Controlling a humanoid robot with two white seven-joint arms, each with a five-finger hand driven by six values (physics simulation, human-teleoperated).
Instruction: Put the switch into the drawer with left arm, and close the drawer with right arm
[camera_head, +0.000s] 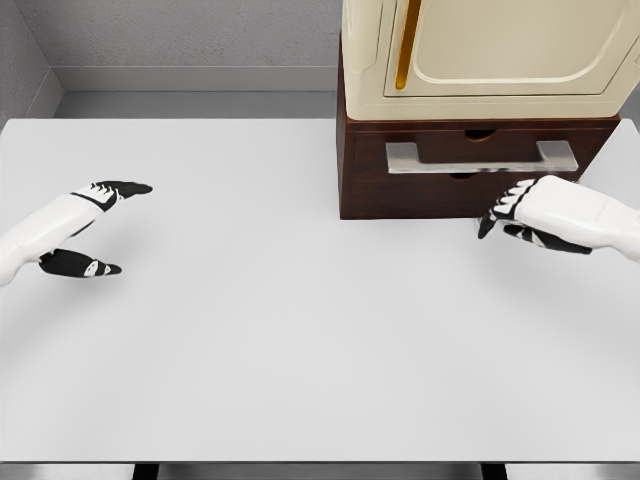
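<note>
No switch shows anywhere in the head view. The dark brown drawer unit stands at the back right of the white table. Its drawer front carries a flat silver handle and looks pushed in. My right hand comes in from the right edge and sits just below and in front of the handle, its fingers relaxed and holding nothing. At the far left, well away from the drawer, my left hand hovers over the table with thumb and fingers spread and nothing between them.
A cream-coloured appliance with a gold strip on its door sits on top of the drawer unit. Grey walls rise behind the table and at its left. The table's front edge runs along the bottom of the picture.
</note>
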